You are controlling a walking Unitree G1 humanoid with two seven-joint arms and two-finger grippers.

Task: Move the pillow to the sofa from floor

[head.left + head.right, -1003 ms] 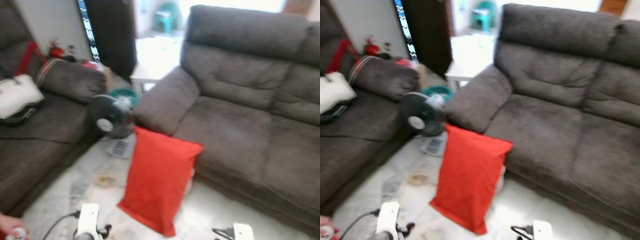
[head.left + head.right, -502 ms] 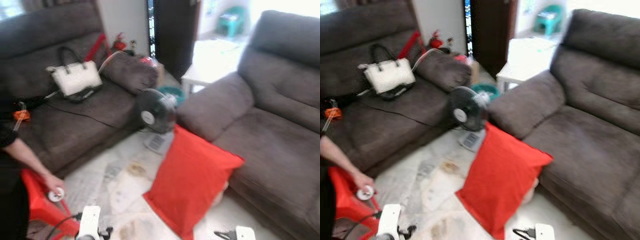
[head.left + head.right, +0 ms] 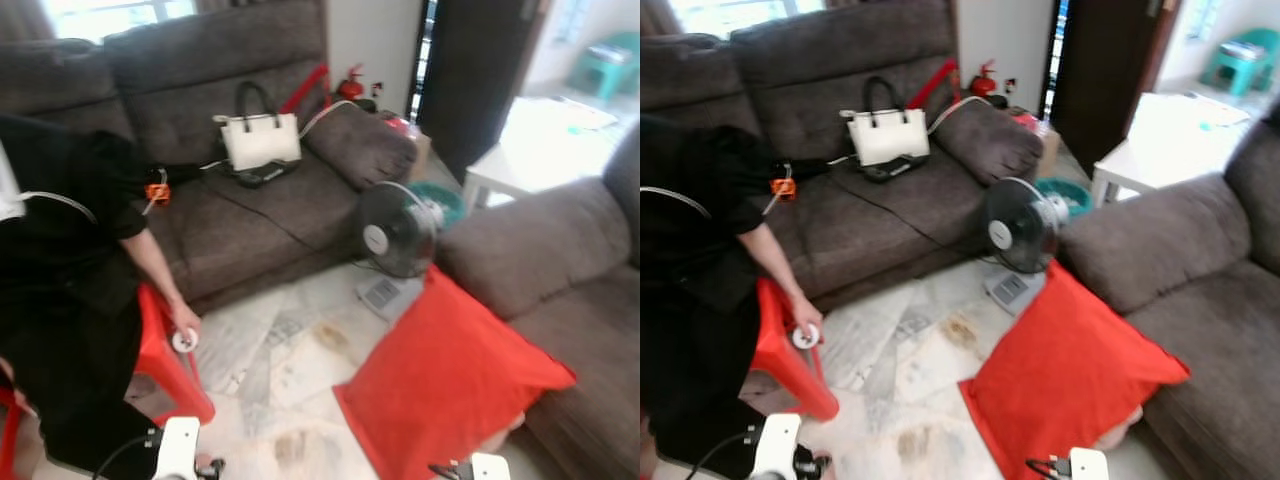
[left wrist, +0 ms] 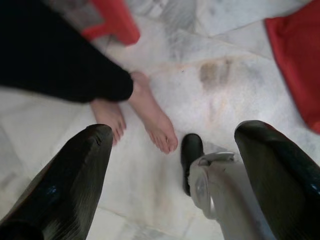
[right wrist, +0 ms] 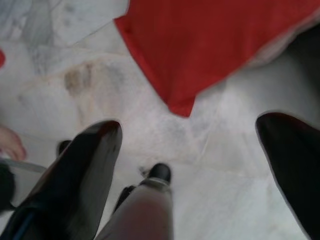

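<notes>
pillow [image 3: 445,385] upright, tilted against sofa [image 3: 560,270]

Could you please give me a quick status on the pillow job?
Both hands open, empty, well above the floor. Red pillow on the floor, leaning against the sofa. Person close on the left, fan beyond the pillow.

Pillow [image 3: 445,385]: red cloth, matt and smooth, with a paler inner edge at one corner. Sofa [image 3: 560,270] and second sofa [image 3: 230,190]: grey-brown napped fabric, matt; handbag [image 3: 260,138]: white, smooth, with dark handles. Floor [image 3: 910,370]: pale veined stone tile, faintly glossy, stained; stool [image 3: 165,350]: glossy red plastic; gripper fingers [image 4: 75,185]: glossy black.
</notes>
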